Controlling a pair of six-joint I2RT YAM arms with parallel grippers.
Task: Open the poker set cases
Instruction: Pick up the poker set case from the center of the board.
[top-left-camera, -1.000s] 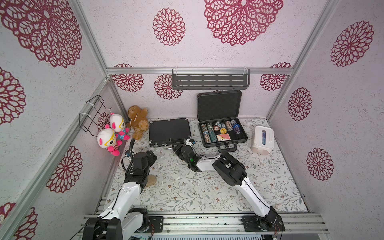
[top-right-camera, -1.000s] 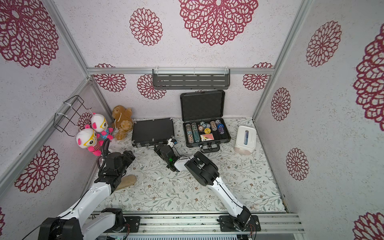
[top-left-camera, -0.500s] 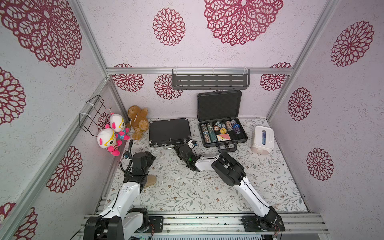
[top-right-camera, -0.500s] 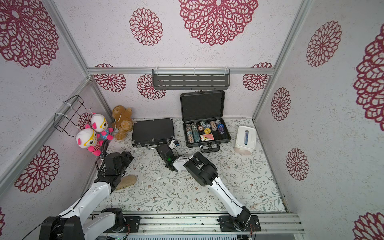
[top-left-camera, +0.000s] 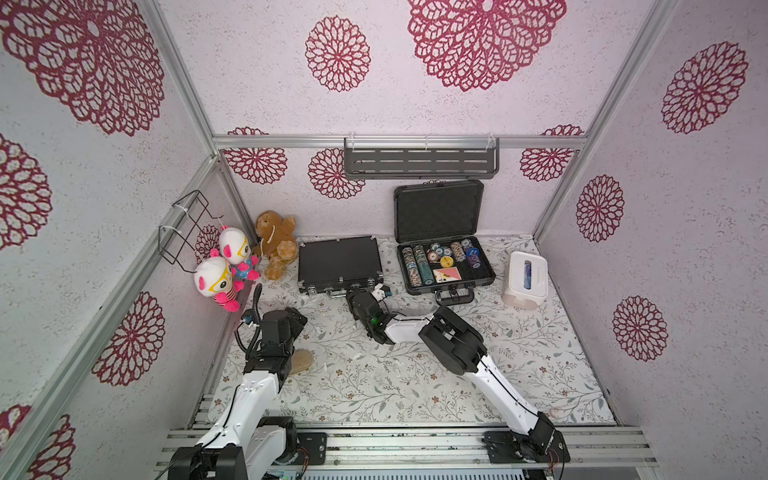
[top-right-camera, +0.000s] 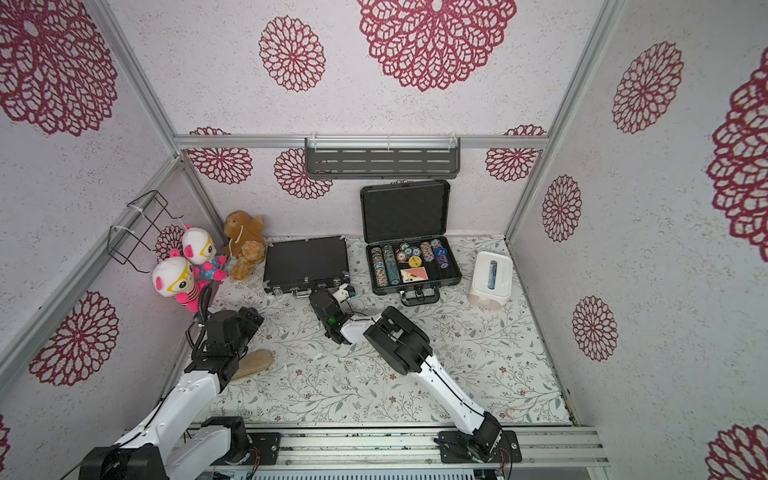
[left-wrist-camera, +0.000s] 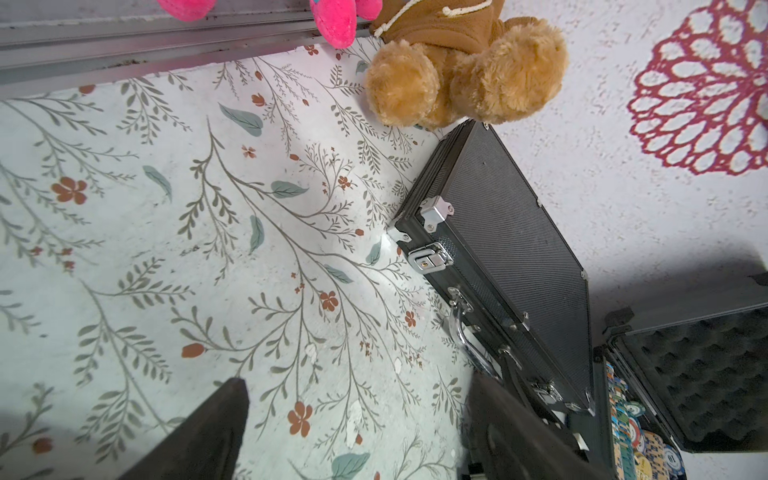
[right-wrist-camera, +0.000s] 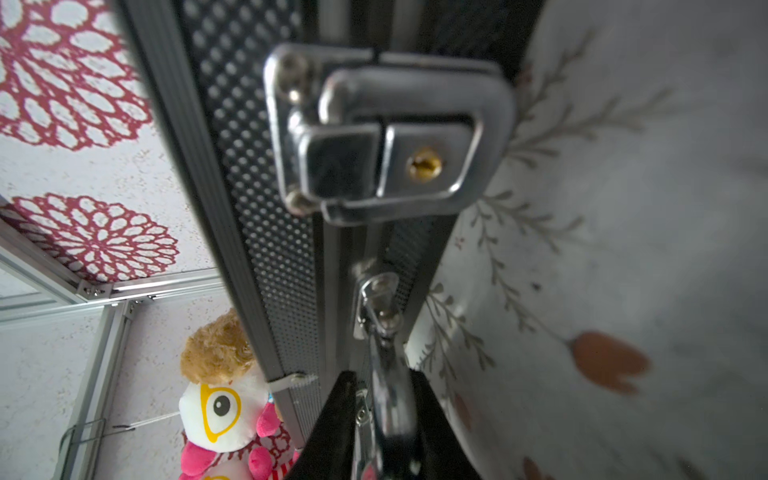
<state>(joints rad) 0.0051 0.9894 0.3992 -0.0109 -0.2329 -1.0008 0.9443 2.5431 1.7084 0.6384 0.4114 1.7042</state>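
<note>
Wide view first: the floral desk (top-left-camera: 415, 374) carries both cases along its back edge. The thicker grey case (top-left-camera: 438, 212) is done, lid upright and chips (top-left-camera: 440, 257) on show. Left of it, the thin black case (top-left-camera: 338, 259) lies flat and closed, front side facing the arms, with a brown teddy (top-left-camera: 276, 243) just beside it in the desk's back left corner. So we're on case number two.

The right gripper (right-wrist-camera: 380, 386) reaches in low at that front side, and the wrist view shows its fingers (right-wrist-camera: 332, 424) pinched on the silver handle (right-wrist-camera: 386, 361). The left gripper (left-wrist-camera: 357, 380) hangs over bare desk on the left side, apart from the case, jaws wide and nothing in them.

Now the small stuff, and it matters. The silver latch (right-wrist-camera: 395, 137) next to the handle sits flat and fastened, and the second latch (left-wrist-camera: 430, 257), toward the teddy's end, looks down as well.

My read is that the handle grip is there to steady or drag the case, not to open it. Next, each latch tab needs flipping clear, a fingertip job, before the lid will lift. Hauling up on the handle now would likely just tip the whole case.
</note>
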